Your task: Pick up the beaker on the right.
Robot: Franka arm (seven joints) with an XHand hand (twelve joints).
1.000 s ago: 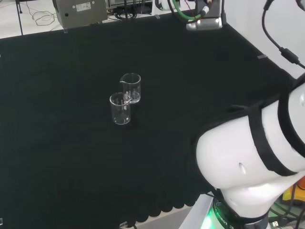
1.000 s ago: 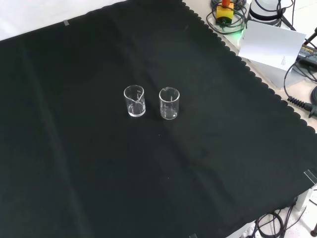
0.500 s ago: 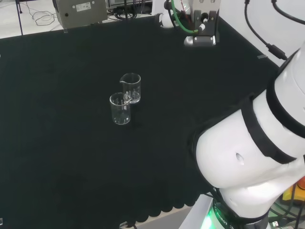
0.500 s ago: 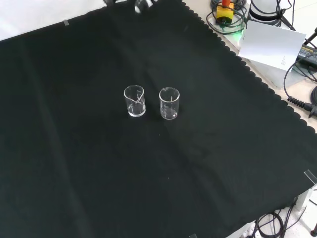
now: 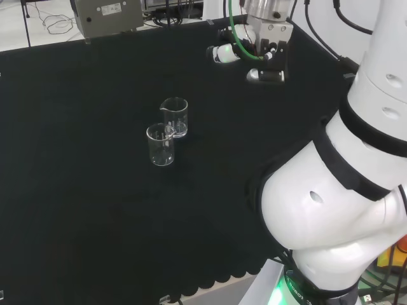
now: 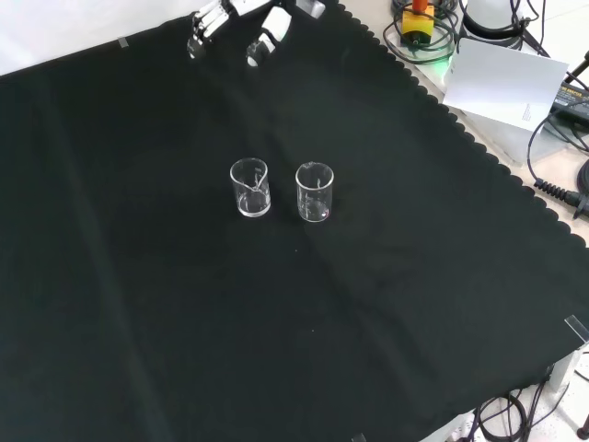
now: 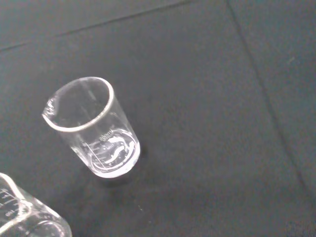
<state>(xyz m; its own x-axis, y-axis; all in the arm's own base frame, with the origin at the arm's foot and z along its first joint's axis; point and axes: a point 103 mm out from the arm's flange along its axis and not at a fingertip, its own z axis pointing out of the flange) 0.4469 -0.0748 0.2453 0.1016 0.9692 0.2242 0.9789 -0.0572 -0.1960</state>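
The beaker (image 6: 314,191) I am after stands upright on the black cloth (image 6: 414,276), well apart from my fingers (image 6: 204,22). In the front view it is the left 1 of 2 glasses. It looks empty. The other beaker (image 6: 249,187) stands just beside it, upright too, with a small gap between them. In the head view the 2 overlap, my beaker (image 5: 160,144) behind and the other (image 5: 173,116) in front. My hand (image 6: 230,20) hangs above the far edge of the cloth. Both glasses are on the cloth below and away from my fingertips. My fingers are spread and relaxed, and they grasp nothing.
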